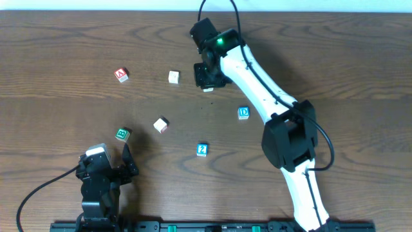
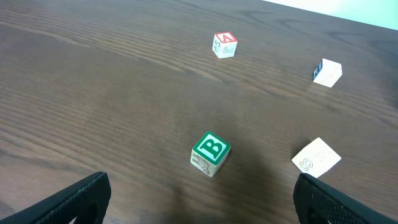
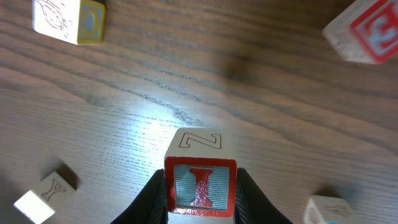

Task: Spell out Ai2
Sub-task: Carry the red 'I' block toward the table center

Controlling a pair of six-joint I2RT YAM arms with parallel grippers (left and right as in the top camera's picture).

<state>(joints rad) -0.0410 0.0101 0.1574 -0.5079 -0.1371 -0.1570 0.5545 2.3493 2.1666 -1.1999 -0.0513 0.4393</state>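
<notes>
My right gripper is shut on a wooden block with a red letter I at the far middle of the table; the fingers clamp its two sides. The overhead view hides most of this block under the gripper. The red A block lies to the far left and also shows in the left wrist view. The blue 2 block lies in the near middle. My left gripper is open and empty at the near left, its fingers spread short of the green B block.
A green B block, a white block, another white block and a blue D block lie scattered. The right wrist view shows a yellow-sided block, a red-faced block and a Y block nearby.
</notes>
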